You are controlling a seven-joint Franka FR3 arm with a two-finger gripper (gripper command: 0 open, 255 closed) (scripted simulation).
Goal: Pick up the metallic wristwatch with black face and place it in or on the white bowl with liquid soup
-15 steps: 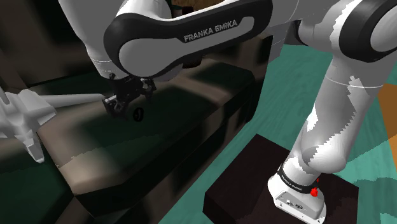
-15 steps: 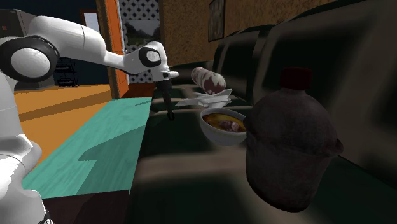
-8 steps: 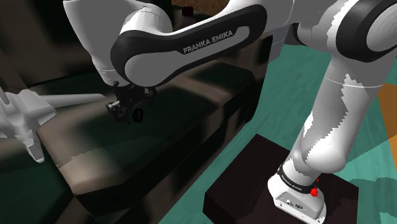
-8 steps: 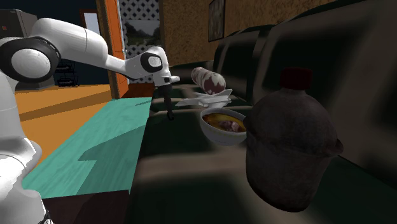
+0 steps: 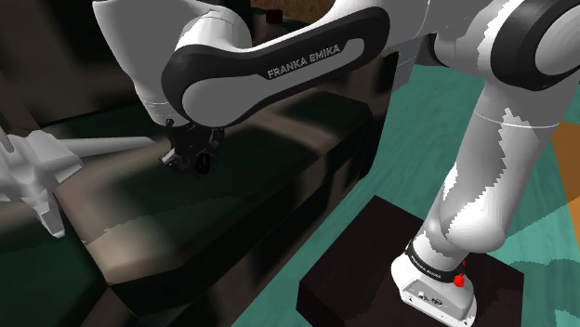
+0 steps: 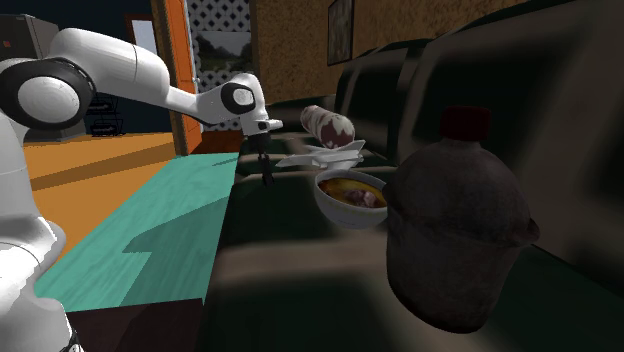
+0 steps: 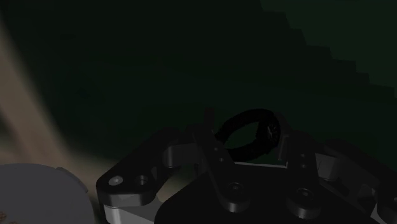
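The wristwatch (image 7: 245, 130) is a dark ring with a black face, lying on the dark couch seat (image 5: 251, 176). My black gripper (image 7: 248, 149) stands over it, its fingers shut against both sides of the band. In the shoulder view the gripper (image 5: 186, 160) is low on the seat, with the watch (image 5: 202, 167) at its tips. The second exterior view shows the gripper (image 6: 266, 178) pointing down at the seat's far end. The white bowl (image 6: 350, 200), holding yellow soup with red bits, sits nearer the camera, to that view's right of the gripper.
A big dark jug (image 6: 455, 230) with a red cap stands in front of the bowl. A white dish-like object (image 6: 325, 155) and a pale roll (image 6: 327, 124) lie behind the bowl. A white pronged object (image 5: 37, 167) lies at the shoulder view's left. Teal floor (image 6: 150, 230) borders the couch.
The gripper came down over the watch and its fingers closed from wide apart onto the band. The bowl and jug have not moved.
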